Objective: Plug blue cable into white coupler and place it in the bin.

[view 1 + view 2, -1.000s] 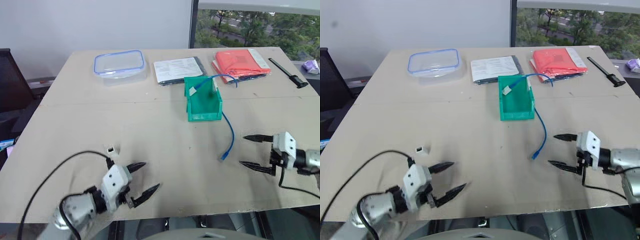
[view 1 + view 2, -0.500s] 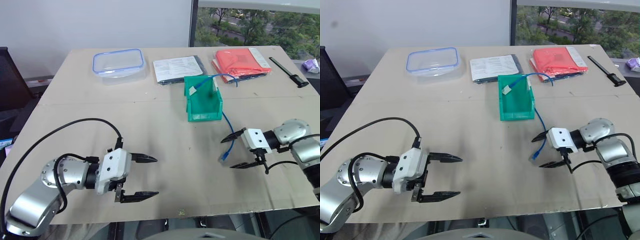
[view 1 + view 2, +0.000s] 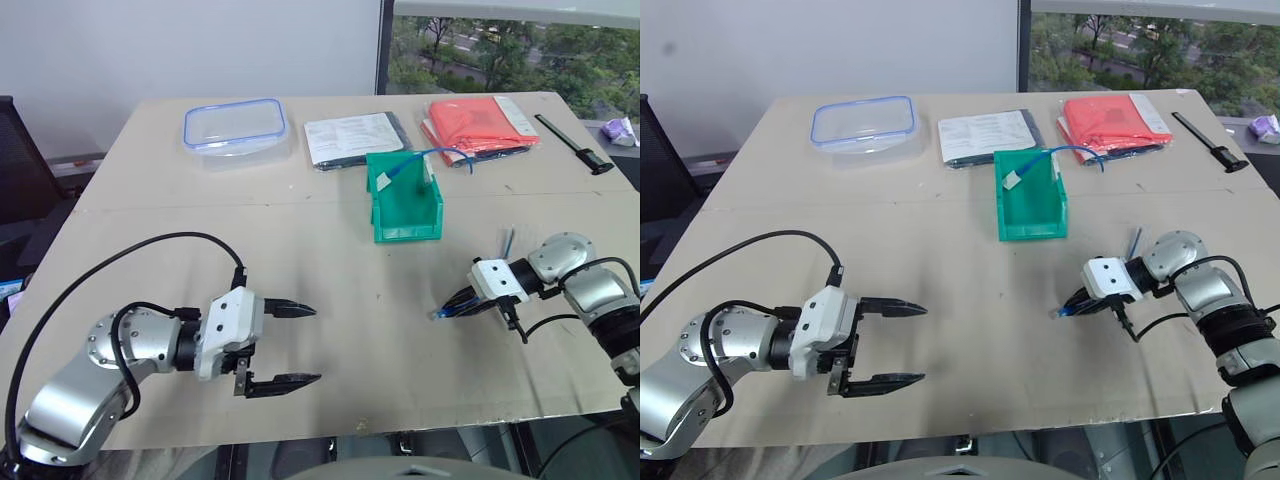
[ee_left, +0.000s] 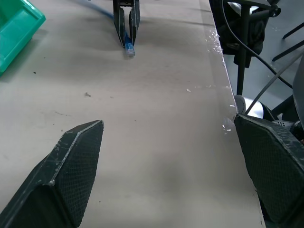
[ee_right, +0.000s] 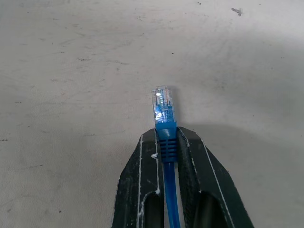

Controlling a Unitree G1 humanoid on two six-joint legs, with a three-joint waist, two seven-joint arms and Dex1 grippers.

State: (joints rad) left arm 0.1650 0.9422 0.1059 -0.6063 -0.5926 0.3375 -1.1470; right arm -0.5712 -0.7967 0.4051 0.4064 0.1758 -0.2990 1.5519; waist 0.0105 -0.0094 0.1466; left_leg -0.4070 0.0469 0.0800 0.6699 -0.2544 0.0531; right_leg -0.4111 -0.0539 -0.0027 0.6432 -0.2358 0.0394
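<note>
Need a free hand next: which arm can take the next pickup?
Left. The left gripper hangs open and empty over the table; the right gripper is shut on the blue cable near its plug.

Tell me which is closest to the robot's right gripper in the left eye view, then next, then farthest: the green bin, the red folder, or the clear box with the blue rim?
From the right gripper:
1. Green bin, mid-table, just beyond.
2. Red folder, far edge, right side.
3. Clear blue-rimmed container, far left corner.

An office: a table (image 3: 300,260) with papers (image 3: 352,138), a folder (image 3: 480,122), beside a window (image 3: 510,50).
</note>
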